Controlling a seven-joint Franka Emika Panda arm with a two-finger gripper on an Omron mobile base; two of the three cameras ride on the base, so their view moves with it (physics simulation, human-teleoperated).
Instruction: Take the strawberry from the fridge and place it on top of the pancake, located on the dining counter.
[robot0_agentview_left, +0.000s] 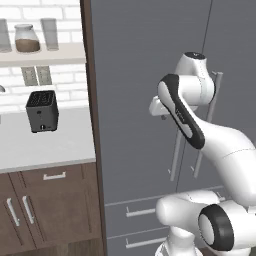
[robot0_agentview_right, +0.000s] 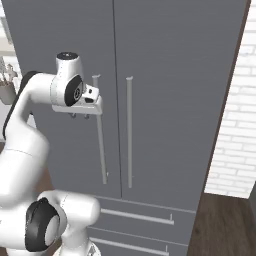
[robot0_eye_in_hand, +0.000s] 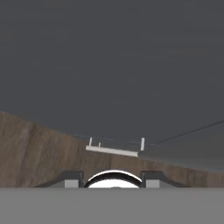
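The fridge (robot0_agentview_left: 140, 75) stands shut, its two grey doors (robot0_agentview_right: 165, 75) meeting at a centre seam. Two long bar handles (robot0_agentview_right: 130, 130) run down either side of that seam. My gripper (robot0_agentview_right: 80, 116) hovers just in front of the left door, beside the top of the left handle (robot0_agentview_right: 100, 140), with its fingers pointing down. Its fingers (robot0_eye_in_hand: 72, 177) stand apart with nothing between them. The hand view looks down the grey front to a drawer handle (robot0_eye_in_hand: 114, 151). The strawberry is hidden behind the shut doors. The pancake and the dining counter are out of view.
Left of the fridge a white worktop (robot0_agentview_left: 45, 145) carries a black toaster (robot0_agentview_left: 41, 111), with brown cabinets (robot0_agentview_left: 45, 205) below and jars on a shelf (robot0_agentview_left: 27, 39) above. Two fridge drawers (robot0_agentview_right: 140, 215) sit low. A white brick wall (robot0_agentview_right: 235, 125) lies to the right.
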